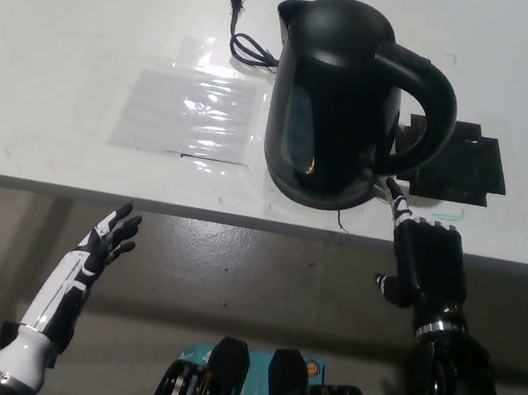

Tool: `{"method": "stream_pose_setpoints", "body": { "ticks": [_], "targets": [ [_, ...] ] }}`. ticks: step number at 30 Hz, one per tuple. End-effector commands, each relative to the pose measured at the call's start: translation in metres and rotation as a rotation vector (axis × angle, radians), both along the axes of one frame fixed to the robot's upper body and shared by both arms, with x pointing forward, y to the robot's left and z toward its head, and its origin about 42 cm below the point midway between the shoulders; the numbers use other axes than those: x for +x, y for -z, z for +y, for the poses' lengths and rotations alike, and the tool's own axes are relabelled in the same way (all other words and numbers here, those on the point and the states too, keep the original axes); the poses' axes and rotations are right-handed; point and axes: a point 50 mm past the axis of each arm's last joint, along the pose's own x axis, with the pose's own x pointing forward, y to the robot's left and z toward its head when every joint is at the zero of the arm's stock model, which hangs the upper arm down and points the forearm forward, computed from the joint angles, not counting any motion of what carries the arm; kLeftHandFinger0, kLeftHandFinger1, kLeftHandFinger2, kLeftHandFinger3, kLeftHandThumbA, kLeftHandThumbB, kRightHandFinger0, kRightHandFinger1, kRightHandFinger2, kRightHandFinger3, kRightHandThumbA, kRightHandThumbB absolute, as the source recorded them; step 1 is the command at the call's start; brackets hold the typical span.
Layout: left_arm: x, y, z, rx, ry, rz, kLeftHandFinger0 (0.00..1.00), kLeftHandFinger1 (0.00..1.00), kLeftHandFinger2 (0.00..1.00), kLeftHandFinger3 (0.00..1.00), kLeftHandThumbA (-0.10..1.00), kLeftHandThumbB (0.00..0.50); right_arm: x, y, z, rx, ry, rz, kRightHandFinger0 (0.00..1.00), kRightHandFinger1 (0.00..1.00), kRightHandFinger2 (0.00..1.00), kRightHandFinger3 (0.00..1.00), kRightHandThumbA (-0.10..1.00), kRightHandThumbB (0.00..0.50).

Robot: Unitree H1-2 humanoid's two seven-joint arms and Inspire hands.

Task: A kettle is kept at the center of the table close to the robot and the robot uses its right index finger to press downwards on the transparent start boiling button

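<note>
A black electric kettle (336, 98) stands upright on a white table (67, 43), close to the near edge. Its handle (432, 104) curves out on the side toward the black right hand (421, 259).

The right hand sits just in front of and below the kettle's base, at the table's near edge. One finger (397, 205) points forward and up, its tip at the foot of the handle where the start button (385, 184) sits; the button itself is too small to make out clearly, and contact cannot be confirmed. The other fingers are curled into the palm, holding nothing.

Beyond the pointing finger, past the handle, a flat black mat (467, 166) lies on the table. On the far side of the kettle from this hand lie a clear plastic sheet (192, 115) and a black power cord (246, 32).

The white left hand (104, 247) rests well apart from the kettle, below the table edge, fingers spread and empty.
</note>
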Motion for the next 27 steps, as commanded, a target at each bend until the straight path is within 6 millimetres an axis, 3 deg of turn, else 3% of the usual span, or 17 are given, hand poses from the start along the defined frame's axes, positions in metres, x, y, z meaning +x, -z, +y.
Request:
{"method": "stream_pose_setpoints", "body": {
  "ticks": [1,17,22,23,27],
  "targets": [
    [0.004,-0.016,0.002,0.005,0.019,-0.067,1.0,1.0,1.0,1.0,1.0,0.32,0.011,-0.014,0.004,0.014,-0.023,-0.043,0.0,0.0,0.0,1.0,1.0,0.261],
    [0.008,-0.019,0.003,0.005,0.024,-0.081,1.0,1.0,1.0,1.0,1.0,0.315,0.014,-0.003,0.008,-0.023,-0.028,0.036,0.0,0.0,0.0,1.0,1.0,0.292],
    [0.008,-0.02,0.003,0.005,0.021,-0.08,1.0,1.0,1.0,1.0,1.0,0.315,0.01,0.001,0.01,-0.046,-0.035,0.062,0.0,0.0,0.0,1.0,1.0,0.306],
    [0.007,-0.02,0.002,0.008,0.017,-0.077,1.0,1.0,1.0,1.0,1.0,0.336,0.009,0.002,0.011,-0.05,-0.036,0.065,0.0,0.0,0.0,1.0,1.0,0.304],
    [0.008,-0.019,0.003,0.011,0.022,-0.079,1.0,1.0,1.0,1.0,1.0,0.321,0.004,0.005,0.012,-0.059,-0.05,0.071,0.0,0.0,0.0,1.0,1.0,0.31]
  ]
}}
